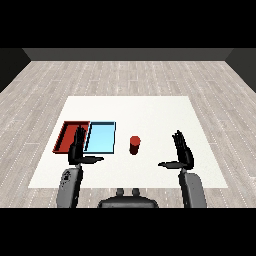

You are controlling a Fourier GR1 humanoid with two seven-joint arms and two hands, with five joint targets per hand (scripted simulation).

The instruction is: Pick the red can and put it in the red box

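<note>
The red can point(134, 145) stands upright on the white table, just right of the light blue tray. The red tray point(65, 134) lies at the left, beside the light blue one, and my left hand covers part of its near right side. My left hand point(77, 147) is raised over the seam between the two trays, fingers straight, thumb pointing right, holding nothing. My right hand point(183, 151) is off to the right of the can, well apart from it, fingers straight up and thumb stretched left toward it.
The light blue tray point(102, 137) lies between the red tray and the can. The white table point(150, 110) stretches wide behind and to the right of the can. Grey wood floor surrounds the table.
</note>
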